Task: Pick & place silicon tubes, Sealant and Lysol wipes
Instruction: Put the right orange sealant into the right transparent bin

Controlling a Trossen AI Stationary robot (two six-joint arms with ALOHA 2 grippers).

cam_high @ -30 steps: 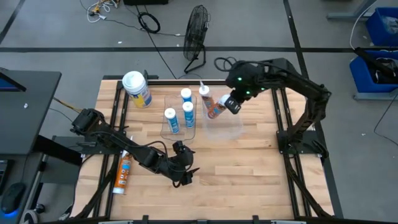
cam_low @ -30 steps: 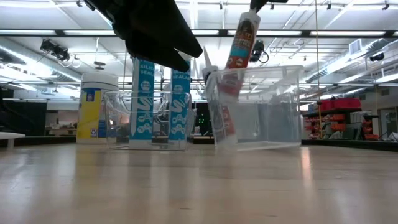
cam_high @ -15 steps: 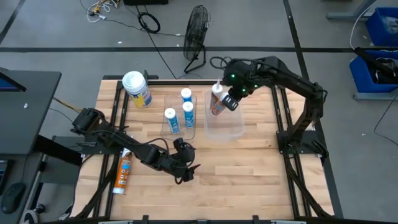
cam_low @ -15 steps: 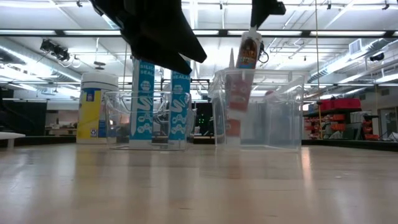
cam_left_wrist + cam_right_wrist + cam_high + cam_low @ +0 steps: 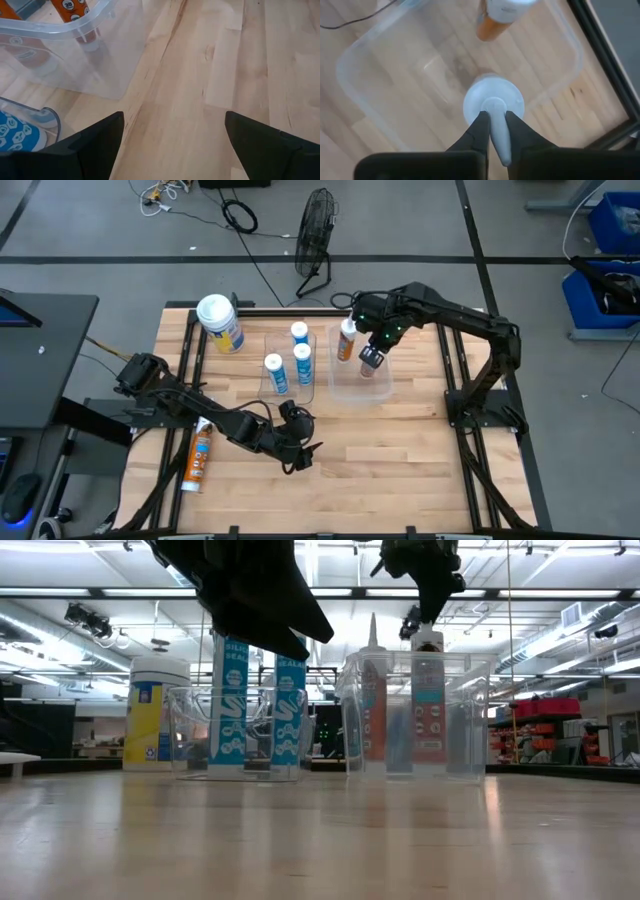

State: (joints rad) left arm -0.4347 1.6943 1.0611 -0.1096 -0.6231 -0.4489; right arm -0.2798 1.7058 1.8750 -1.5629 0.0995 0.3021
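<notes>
My right gripper (image 5: 372, 358) is shut on an orange sealant tube (image 5: 428, 700) that stands in the right clear bin (image 5: 380, 388). A second orange sealant tube (image 5: 346, 340) stands upright on the bin floor beside it. A third (image 5: 197, 460) lies flat on the table at the near left. Three blue-and-white silicone tubes (image 5: 287, 360) stand in the left clear bin (image 5: 268, 388). The Lysol wipes canister (image 5: 220, 323) stands on the table at the far left. My left gripper (image 5: 295, 455) is open and empty above bare wood, near the table's front. My right gripper pinches the held tube's white nozzle (image 5: 493, 104) between its two fingers, coming from above and pointing down. The tube hangs upright below the fingers inside the bin, its base down at the bin floor (image 5: 428, 772).
Dark frame rails (image 5: 450, 370) run along the table's left and right sides. A fan (image 5: 317, 230) and cables lie on the floor behind the table. Bare wood (image 5: 400, 450) stretches across the near right.
My right gripper has moved toward the near edge and down, lowering its tube into the right bin. The other tube in that bin, which was leaning toward the table's left, now stands upright. The bin, tipped before, sits flat.
</notes>
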